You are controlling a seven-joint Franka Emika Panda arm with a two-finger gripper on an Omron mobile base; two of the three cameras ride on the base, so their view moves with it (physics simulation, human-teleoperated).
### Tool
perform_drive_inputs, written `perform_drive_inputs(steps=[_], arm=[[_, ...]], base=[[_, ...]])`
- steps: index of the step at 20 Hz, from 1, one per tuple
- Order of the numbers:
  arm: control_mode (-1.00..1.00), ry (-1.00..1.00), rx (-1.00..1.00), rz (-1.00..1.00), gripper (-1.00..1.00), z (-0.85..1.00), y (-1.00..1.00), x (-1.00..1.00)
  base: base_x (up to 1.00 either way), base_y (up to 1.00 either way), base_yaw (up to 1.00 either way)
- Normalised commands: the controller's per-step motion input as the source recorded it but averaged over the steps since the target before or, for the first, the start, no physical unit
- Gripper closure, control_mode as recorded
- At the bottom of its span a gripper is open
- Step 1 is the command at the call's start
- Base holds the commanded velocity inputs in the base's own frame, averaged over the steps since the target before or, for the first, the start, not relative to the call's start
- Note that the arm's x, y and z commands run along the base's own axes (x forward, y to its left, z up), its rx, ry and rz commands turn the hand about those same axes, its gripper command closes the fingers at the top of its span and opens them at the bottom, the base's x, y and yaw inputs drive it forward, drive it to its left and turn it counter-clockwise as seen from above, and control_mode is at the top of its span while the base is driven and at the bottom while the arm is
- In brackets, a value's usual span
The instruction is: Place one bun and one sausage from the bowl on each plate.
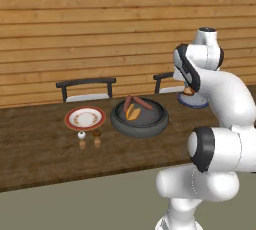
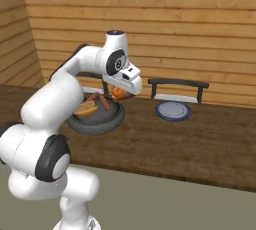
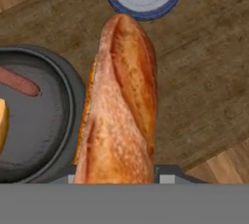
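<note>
Carrying a long golden-brown crusty bun (image 3: 121, 106), the claw (image 2: 120, 94) is clamped on it above the brown wooden worktop (image 1: 40, 159), between the large dark grey round bowl (image 1: 139, 119) and the blue round plate (image 2: 173, 110). The bun juts well past the claw, so a quick swing could twist it loose, or it could overhang the small plate and roll off when let go. Counted: two plates, the other a white red-rimmed plate (image 1: 85, 118) beyond the bowl; two red-brown sausages (image 1: 137, 103) and one bun (image 1: 132, 112) left inside the bowl.
</note>
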Motion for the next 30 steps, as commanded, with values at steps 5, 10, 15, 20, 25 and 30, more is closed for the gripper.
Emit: perform_drive_inputs(steps=[5, 10, 15, 20, 25, 30], arm=[[-1.00, -0.02, 0.00, 0.04, 1.00, 0.00, -1.00, 0.00], [-1.00, -0.06, 0.00, 0.12, 1.00, -0.03, -0.91, 0.00], [-1.00, -0.12, 0.00, 0.13, 1.00, -0.27, -0.72, 0.01], [-1.00, -0.11, -0.01, 0.07, 1.00, -0.35, 0.03, 0.52], [-1.00, -0.03, -0.04, 0.03, 1.00, -0.42, 0.54, 0.67], [-1.00, 0.09, 0.00, 0.00, 1.00, 0.00, 0.05, 0.74]], base=[[0.00, 0.00, 0.00], [0.00, 0.00, 0.00], [0.00, 0.00, 0.00], [0.00, 0.00, 0.00], [0.00, 0.00, 0.00], [0.00, 0.00, 0.00]])
